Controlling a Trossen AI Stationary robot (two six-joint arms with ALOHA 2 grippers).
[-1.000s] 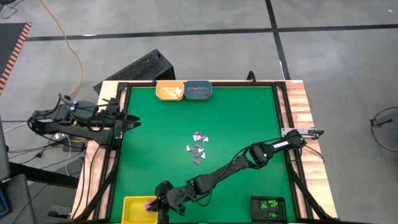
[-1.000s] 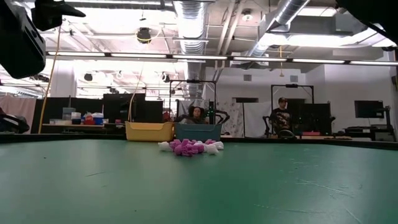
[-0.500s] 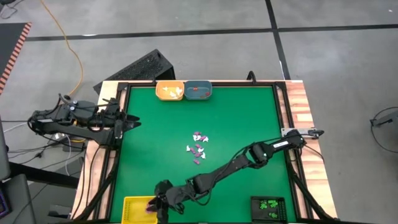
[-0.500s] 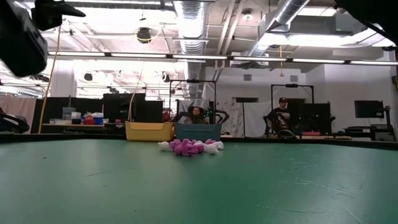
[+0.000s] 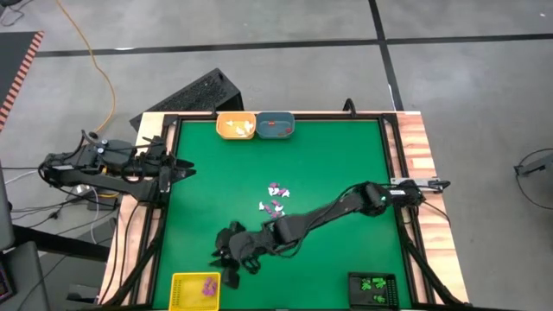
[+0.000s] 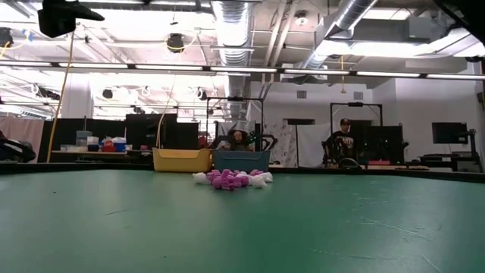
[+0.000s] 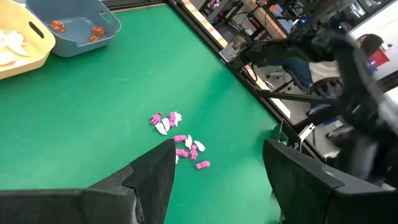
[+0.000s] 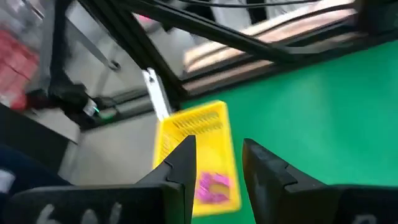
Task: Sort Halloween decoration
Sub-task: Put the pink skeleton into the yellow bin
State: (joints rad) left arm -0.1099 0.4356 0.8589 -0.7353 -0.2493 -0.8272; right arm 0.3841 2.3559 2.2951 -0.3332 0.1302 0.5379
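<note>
Four trays are sitting on the green tabletop (image 5: 328,155): an orange tray (image 5: 235,126) holding white trinkets, a blue tray (image 5: 276,125) holding three orange-red ones, a yellow tray (image 5: 194,289) holding purple pieces (image 5: 208,285), and a black tray (image 5: 373,288) holding green ones. About ten purple and white trinkets (image 5: 274,204) are lying mid-tabletop. One right claw (image 5: 229,263) is hovering just beside the yellow tray, jaws parted, gripping nothing. One left claw (image 7: 214,171) is waiting at the tabletop's left edge, jaws apart and empty.

Grey concrete floor (image 5: 259,34), ceiling ducts (image 6: 235,23), strip lights (image 6: 242,70)
</note>
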